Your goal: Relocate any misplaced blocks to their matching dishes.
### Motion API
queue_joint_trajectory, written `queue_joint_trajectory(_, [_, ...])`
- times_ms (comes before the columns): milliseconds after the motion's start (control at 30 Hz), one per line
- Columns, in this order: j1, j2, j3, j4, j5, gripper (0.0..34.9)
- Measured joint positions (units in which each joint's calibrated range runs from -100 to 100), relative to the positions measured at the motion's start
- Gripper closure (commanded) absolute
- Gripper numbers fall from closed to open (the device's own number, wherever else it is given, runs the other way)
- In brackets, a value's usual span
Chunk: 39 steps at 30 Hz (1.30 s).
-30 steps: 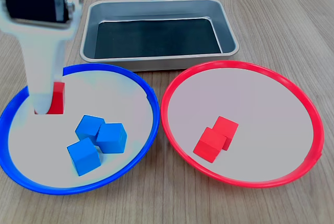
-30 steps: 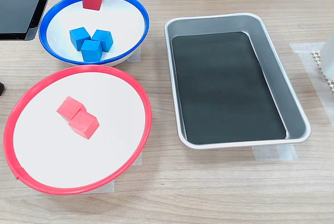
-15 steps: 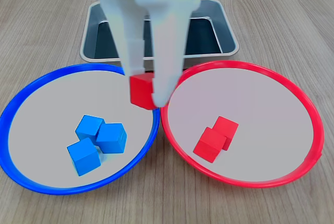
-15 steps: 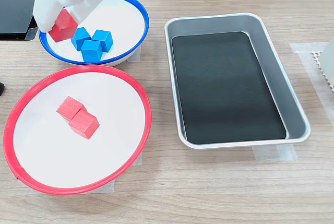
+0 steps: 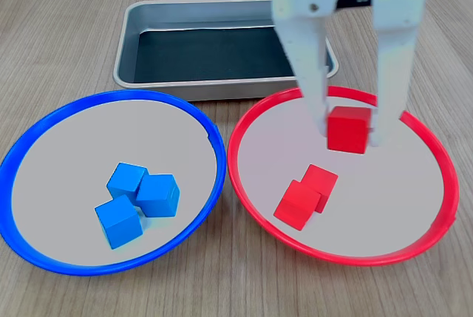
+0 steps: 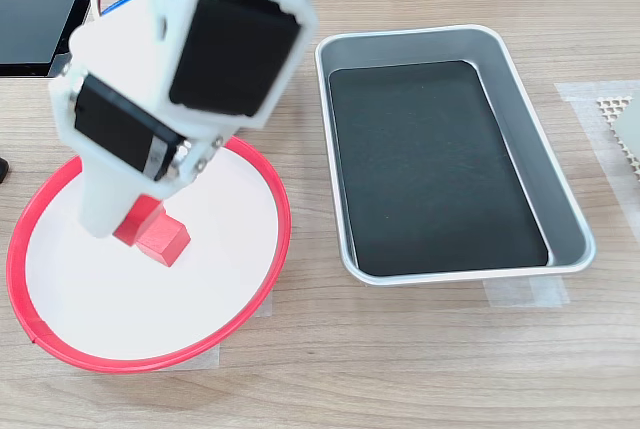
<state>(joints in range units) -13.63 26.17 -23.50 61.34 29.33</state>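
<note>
Above the red-rimmed plate (image 5: 244,184) in the first exterior view, the claw (image 5: 349,131) hangs with its two white fingers (image 5: 312,73) pointing down, clamped on a red cube (image 5: 348,129) pinched between their tips. The cube sits over the plate's far half, toward the first exterior view's right; whether it touches the pale surface I cannot tell. Two more red cubes (image 5: 304,195) lie touching each other near the middle of that plate, just below and to the left of the held one.

To the first exterior view's left, the blue-rimmed plate (image 5: 44,128) carries three blue cubes (image 5: 139,202) clustered together, touching, a little below its centre. The two plates sit side by side on the wooden tabletop (image 5: 59,29), rims nearly meeting. Behind them lies a rectangular grey metal tray (image 5: 140,18) with a dark floor.

In the second exterior view the arm's white body (image 6: 185,79) with its black motor blocks covers nearly all of the blue-rimmed plate and the upper part of the red-rimmed plate (image 6: 150,359). The held cube is partly hidden there; only one of the resting red cubes (image 6: 160,237) peeks out beneath the arm. The tray (image 6: 560,199) lies well to the second exterior view's right of the plate
</note>
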Motion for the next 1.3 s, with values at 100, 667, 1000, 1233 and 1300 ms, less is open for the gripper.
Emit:
queue_joint_trajectory(100, [-1.33,2.13,0.0,0.0,-0.98,34.6])
queue_joint_trajectory(667, [-1.59,12.96,-9.98,1.71,-1.95,34.6])
queue_joint_trajectory(1000, [-1.59,13.73,-10.71,3.02,-1.95,28.4])
queue_joint_trajectory(1233, [-1.68,13.73,-11.34,4.24,-1.95,25.4])
queue_joint_trajectory(1300, [-1.59,13.73,-11.8,5.06,-1.95,24.8])
